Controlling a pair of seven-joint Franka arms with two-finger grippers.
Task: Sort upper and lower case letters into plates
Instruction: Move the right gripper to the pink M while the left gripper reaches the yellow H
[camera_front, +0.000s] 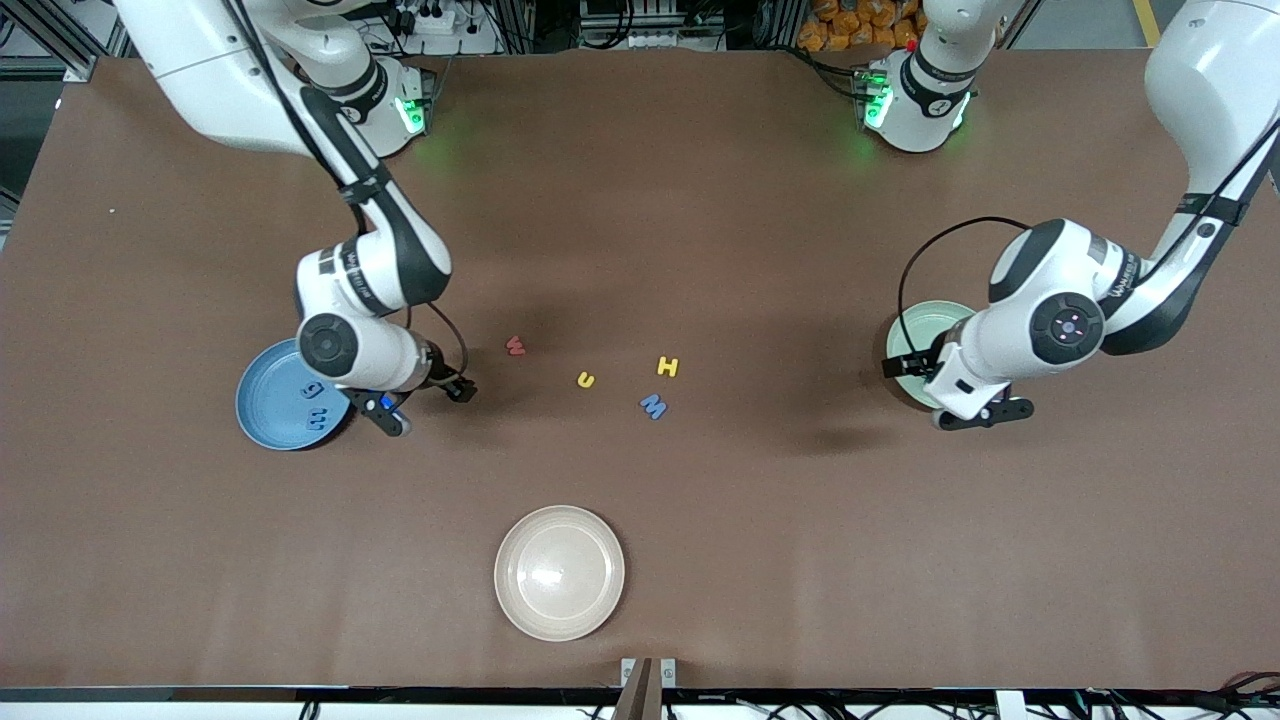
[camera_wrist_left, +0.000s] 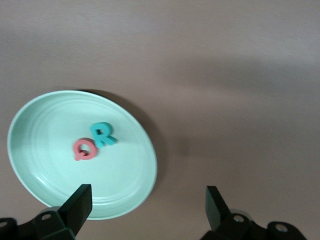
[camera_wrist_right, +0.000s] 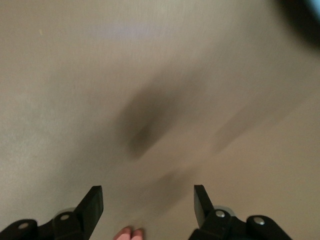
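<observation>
Now the left tool (camera_wrist_left: 147, 210) is hanging over the rim of the mint green plate (camera_wrist_left: 30, 165) at the left arm's end of the worktop (camera_front: 700, 250), jaws standing wide apart and carrying nothing. Inside that plate a red Q (camera_wrist_left: 84, 149) and a teal R (camera_wrist_left: 102, 134) are lying side by side, touching. The right tool (camera_front: 430, 408) is sitting over bare worktop just beside the blue plate (camera_front: 262, 400), jaws also parted and empty as far as I can tell; a pinkish sliver is showing at the edge of the right wrist view, and I cannot tell what it is. Two blue letters (camera_front: 315, 405) are resting in the blue plate.

Four letters are waiting loose mid-worktop: a red w (camera_front: 515, 346), a yellow u (camera_front: 585, 379), a yellow H (camera_front: 668, 367) and a blue M (camera_front: 653, 406) nearest the front camera. A cream plate (camera_front: 560, 572) is sitting apart and unused.

To my eye it's about half sorted. For the next pick, each arm is looking best placed for its closest letter. These pieces are tiny, so I'd be centring squarely over one letter, lining the jaws across its narrow width, and dropping right down to the worktop before squeezing
</observation>
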